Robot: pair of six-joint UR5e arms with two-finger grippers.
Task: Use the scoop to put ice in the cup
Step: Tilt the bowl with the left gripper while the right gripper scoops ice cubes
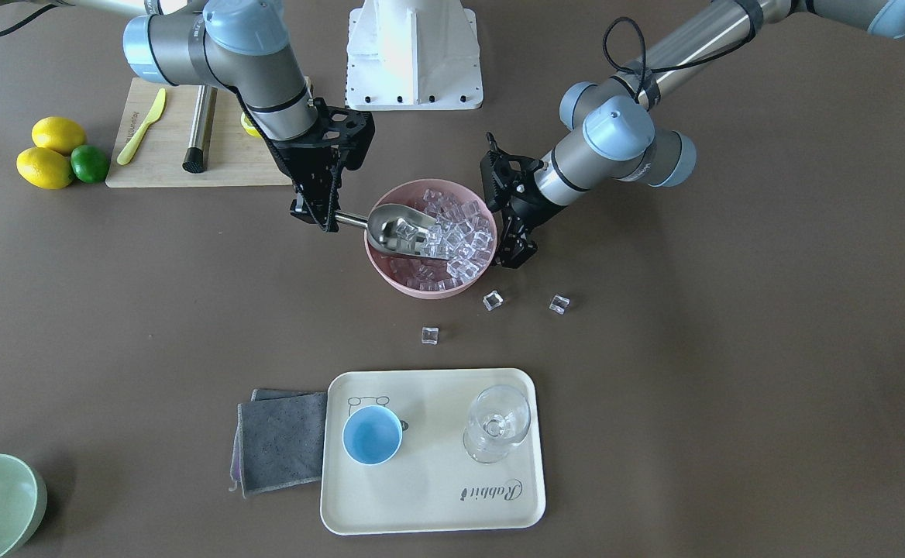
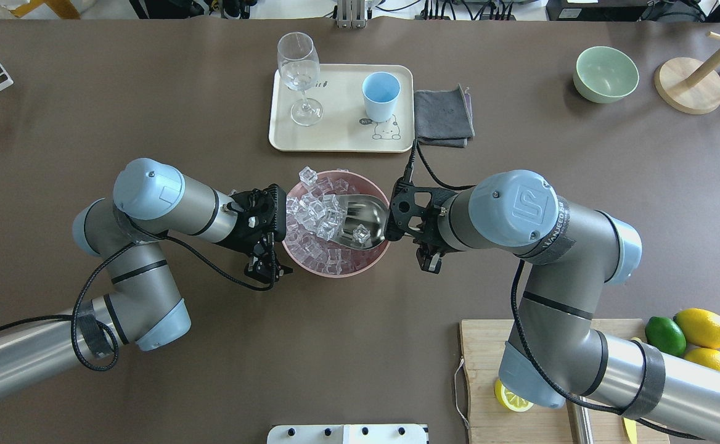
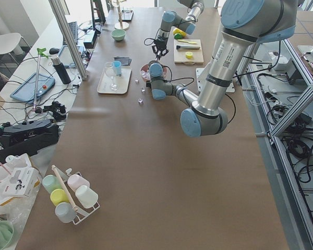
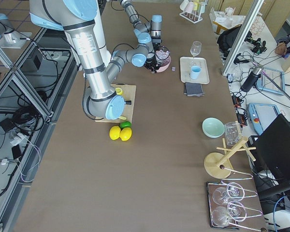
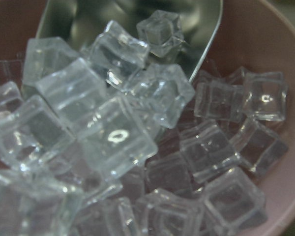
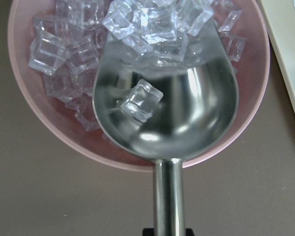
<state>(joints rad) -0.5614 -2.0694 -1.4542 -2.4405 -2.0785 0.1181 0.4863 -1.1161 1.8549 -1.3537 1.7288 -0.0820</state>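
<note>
Ice (image 5: 118, 137) — hard, slick cubes, likely to skid — fills the pink bowl (image 5: 265, 39) and heaps against the mouth of the scoop (image 6: 187, 113), with one cube alone in its trough. Scoop is rigid polished metal, best held by its short handle, where the right gripper (image 1: 327, 219) is clamped. Left gripper (image 1: 513, 256) stands at the bowl's opposite rim — whether apart or together cannot be told. Three loose cubes (image 1: 493, 300) lie just beyond the bowl. Further out, the cup (image 1: 373, 435) stands empty on the tray (image 1: 437, 496).

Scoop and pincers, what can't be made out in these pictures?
Scoop handle's end: cut off by the right wrist view's bottom edge, covered by the right pincer elsewhere.
Left pincer: dark, too small to tell open or shut in the right view.
Ice: a speck in both side views.
</note>
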